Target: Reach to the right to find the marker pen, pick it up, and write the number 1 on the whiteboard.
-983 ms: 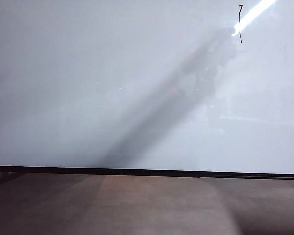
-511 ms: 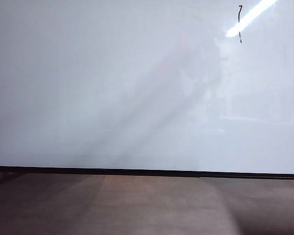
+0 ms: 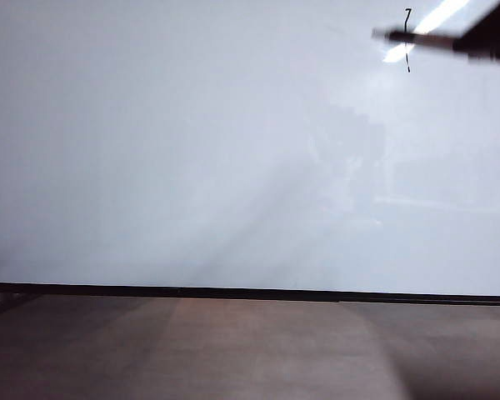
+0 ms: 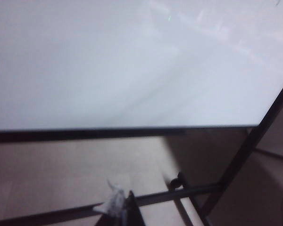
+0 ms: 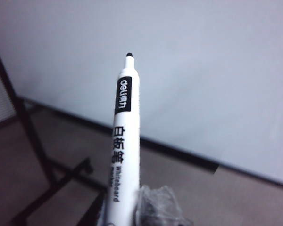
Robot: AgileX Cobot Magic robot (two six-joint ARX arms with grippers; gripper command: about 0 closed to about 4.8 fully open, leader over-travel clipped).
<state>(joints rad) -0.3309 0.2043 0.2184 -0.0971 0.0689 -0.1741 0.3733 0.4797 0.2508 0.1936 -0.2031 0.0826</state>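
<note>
My right fingers (image 3: pixel 450 43), clamped on the pen (image 3: pixel 417 38), had arrived beside the 1 (image 3: pixel 407 40) on the whiteboard (image 3: pixel 192 150); my left fingers were shut and empty.

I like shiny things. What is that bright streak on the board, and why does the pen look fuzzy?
Exterior view: the streak is glare on the whiteboard, crossing the 1; the pen is motion-blurred. Right wrist view: the pen is sharp, the right gripper holding it dim and soft. Left wrist view: hazy.

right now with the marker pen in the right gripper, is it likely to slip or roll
The marker pen has a smooth, round white barrel, so it would probably roll if set down. Its glossy plastic may slip in the right gripper. It looks stiff, slim and likely light.
</note>
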